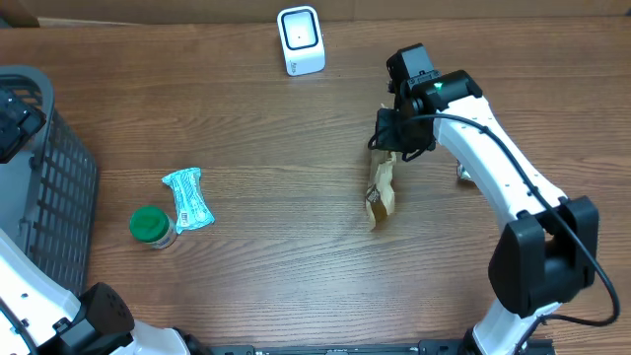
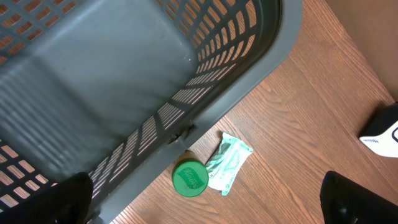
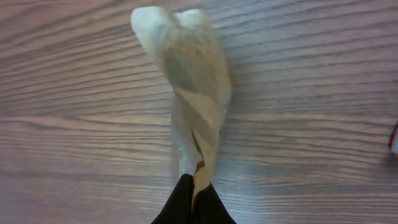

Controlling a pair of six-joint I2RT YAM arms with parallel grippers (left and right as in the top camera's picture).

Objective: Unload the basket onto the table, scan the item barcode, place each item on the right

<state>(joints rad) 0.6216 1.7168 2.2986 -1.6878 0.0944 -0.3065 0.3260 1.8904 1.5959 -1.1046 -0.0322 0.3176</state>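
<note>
Tan packet (image 1: 382, 192) is dangling over the table (image 1: 256, 286), our right gripper (image 1: 392, 146) clenching its top; our left gripper (image 1: 12, 116) is gaping over the basket (image 1: 69, 168). We are laying it down on the table

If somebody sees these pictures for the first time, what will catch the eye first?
First the right gripper, shut on one end of a crumpled tan packet at centre right of the table. Then the white scanner at the far edge, and the grey basket at the left, with a green-lidded jar near it.
</note>
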